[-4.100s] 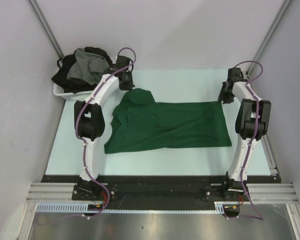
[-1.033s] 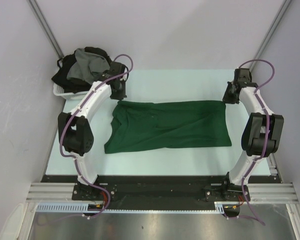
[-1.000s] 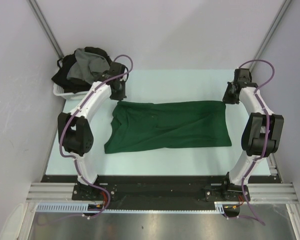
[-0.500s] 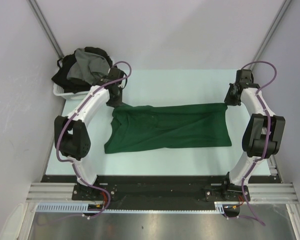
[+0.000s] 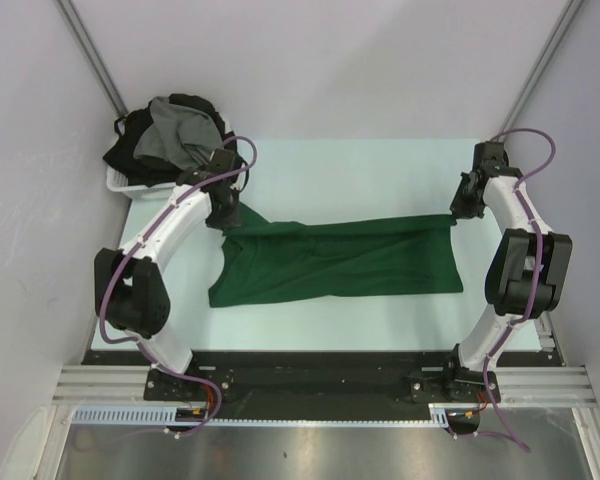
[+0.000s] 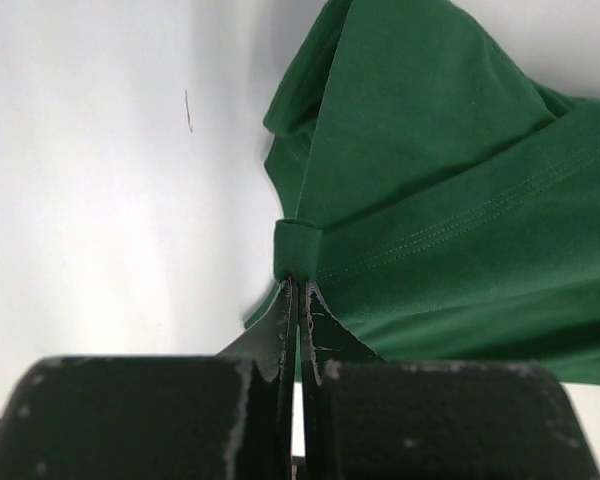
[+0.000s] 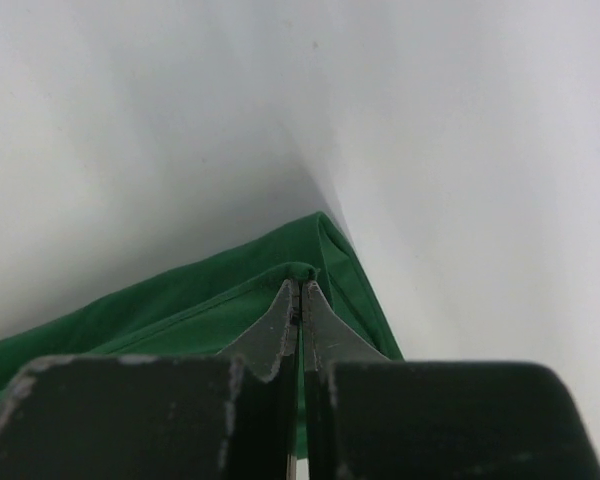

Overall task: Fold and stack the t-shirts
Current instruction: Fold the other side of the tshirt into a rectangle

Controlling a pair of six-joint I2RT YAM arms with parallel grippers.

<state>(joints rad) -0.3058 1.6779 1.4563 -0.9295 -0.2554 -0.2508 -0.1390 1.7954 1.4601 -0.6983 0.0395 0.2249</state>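
A dark green t-shirt (image 5: 340,262) lies spread across the middle of the table (image 5: 380,170), its far edge pulled taut between my two grippers. The left gripper (image 5: 226,214) is shut on the shirt's far left corner. In the left wrist view the fabric (image 6: 450,200) bunches right at the closed tips of that gripper (image 6: 300,287). At the far right corner the right gripper (image 5: 457,214) is shut on the hem, and its wrist view shows green cloth (image 7: 180,300) pinched between the tips of the gripper (image 7: 300,290). The shirt's near part rests flat on the table.
A white basket (image 5: 120,186) stands at the table's far left corner, heaped with a grey shirt (image 5: 175,135) and black shirts (image 5: 128,152). Pale walls close in on both sides. A metal rail (image 5: 320,385) carrying the arm bases runs along the near edge.
Both grippers have drawn the shirt's far edge toward the near side and pulled it taut. The left arm's elbow has swung outward to the left.
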